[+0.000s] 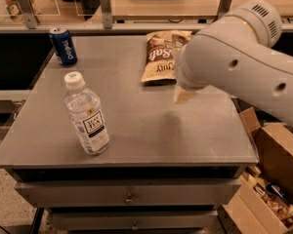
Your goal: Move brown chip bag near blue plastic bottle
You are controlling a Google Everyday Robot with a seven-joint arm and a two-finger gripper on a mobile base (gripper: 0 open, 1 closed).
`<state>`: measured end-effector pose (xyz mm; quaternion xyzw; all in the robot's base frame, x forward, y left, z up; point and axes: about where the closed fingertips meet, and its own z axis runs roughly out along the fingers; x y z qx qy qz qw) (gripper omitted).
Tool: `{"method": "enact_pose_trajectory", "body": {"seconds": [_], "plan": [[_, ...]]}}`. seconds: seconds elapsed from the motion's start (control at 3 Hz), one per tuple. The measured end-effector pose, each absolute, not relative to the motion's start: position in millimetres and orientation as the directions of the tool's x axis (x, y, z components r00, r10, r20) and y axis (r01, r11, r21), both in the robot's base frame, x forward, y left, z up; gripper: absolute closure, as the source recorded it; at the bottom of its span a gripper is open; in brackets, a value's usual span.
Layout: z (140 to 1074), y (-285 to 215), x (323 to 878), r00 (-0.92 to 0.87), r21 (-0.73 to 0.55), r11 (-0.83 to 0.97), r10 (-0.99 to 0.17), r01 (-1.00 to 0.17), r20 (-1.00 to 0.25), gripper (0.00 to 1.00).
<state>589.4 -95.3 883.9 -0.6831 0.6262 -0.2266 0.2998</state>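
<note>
From my station I see the grey bench [151, 130] with the brown chip bag [158, 57] lying flat at its far edge, right of the middle, white script lettering facing up; the bag's right side is hidden behind the robot's white arm [244, 57], which comes in from the right edge and hangs over the far-right part of the top; the gripper [184, 95] shows only as a cream tip below the arm's bulk, just off the bag's near right corner, and I cannot tell from here whether it touches the bag, nor whether it is wide, narrow or holding anything; the blue plastic bottle [86, 115] stands upright near the front-left corner, white cap on, white-and-black label turned toward me, well apart from the bag; a blue Pepsi can [63, 46] stands upright at the far-left corner; under the top, the bench has two shut drawers [129, 194]; beside the right edge, on the floor, sits an open cardboard box [278, 179] with packets in it.
</note>
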Motion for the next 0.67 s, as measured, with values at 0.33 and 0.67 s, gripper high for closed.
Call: {"method": "enact_pose_trajectory", "body": {"seconds": [0.33,0.67], "plan": [[878.1,-91.0,606.4,0.098,-0.699,-0.029,-0.993,-0.715,-0.06,0.42],[872.2,-94.3,623.7,0.086,-0.694,-0.027,-0.995,-0.719,-0.05,0.36]]}}
